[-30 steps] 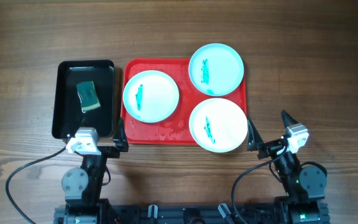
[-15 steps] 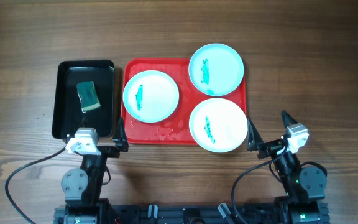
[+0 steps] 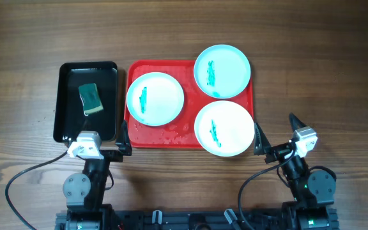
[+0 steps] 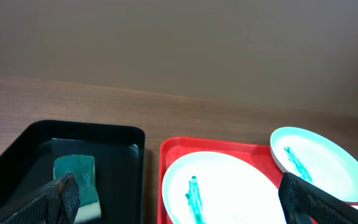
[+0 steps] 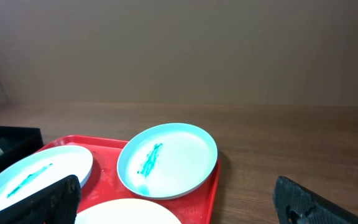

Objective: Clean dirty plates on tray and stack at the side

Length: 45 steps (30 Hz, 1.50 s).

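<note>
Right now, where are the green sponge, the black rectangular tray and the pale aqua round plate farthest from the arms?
green sponge (image 3: 91,98), overhead view, middle of top face.
black rectangular tray (image 3: 68,125), overhead view, bare floor left of the sponge.
pale aqua round plate (image 3: 232,61), overhead view, clean surface right of its smear.

Dark wood-grain tabletop (image 3: 312,57), planks running left-right. Plain beige-brown wall (image 5: 179,50) behind far edge. Even, soft light, no harsh shadows.
</note>
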### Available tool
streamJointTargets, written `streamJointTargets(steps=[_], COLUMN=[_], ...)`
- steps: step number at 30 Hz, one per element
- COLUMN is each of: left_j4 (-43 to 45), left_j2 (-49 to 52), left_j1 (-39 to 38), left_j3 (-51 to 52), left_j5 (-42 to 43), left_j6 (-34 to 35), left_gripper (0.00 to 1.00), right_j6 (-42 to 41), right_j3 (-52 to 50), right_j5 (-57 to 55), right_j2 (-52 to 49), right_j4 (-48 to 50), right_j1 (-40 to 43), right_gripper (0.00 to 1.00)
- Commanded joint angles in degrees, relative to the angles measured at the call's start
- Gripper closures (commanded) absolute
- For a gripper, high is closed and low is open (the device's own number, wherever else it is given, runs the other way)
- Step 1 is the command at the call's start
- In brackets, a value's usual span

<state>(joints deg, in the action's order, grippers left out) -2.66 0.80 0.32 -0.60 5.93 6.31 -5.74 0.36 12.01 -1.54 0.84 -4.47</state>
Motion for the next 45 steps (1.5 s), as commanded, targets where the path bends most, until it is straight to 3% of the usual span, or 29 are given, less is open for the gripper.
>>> streamJointTargets(steps=[1, 13, 20, 26, 33, 42, 45], left_j4=[-1.6, -13.7, -19.0, -25.2, -39.9, -65.8, -67.6], left_j2=[-0.4, 0.2, 7.3, 20.2, 40.4, 66.7, 71.1], left_j1=[-0.3, -0.3, -0.3, -0.3, -0.3, -0.3, -0.3], left_j3=[-2.9, -12.2, -19.2, -30.2, -50.9, -78.5, -81.7], left_j5=[0.7, 0.6, 0.4, 0.4, -2.2, -2.3, 0.2], left_j6=[0.1, 0.1, 0.1, 0.1, 0.1, 0.1, 0.1], left_gripper=[0.0, 0.0, 0.0, 0.0, 0.0, 0.0, 0.0], right_j6=[-0.4, -0.4, -0.3, -0.2, 1.5, 6.2, 7.3], right_j3=[1.4, 5.7, 12.0, 22.6, 37.2, 60.2, 66.6], right_j5=[0.5, 3.5, 5.1, 8.7, 13.1, 19.7, 21.3], right_j2=[0.1, -1.7, -11.1, -24.8, -40.7, -60.2, -65.4], right_j4=[0.2, 0.0, -0.4, -4.0, -13.3, -35.4, -42.3], right_j1=[0.2, 0.2, 0.1, 0.2, 0.1, 0.1, 0.1], right_gripper=[0.0, 0.0, 0.0, 0.0, 0.0, 0.0, 0.0])
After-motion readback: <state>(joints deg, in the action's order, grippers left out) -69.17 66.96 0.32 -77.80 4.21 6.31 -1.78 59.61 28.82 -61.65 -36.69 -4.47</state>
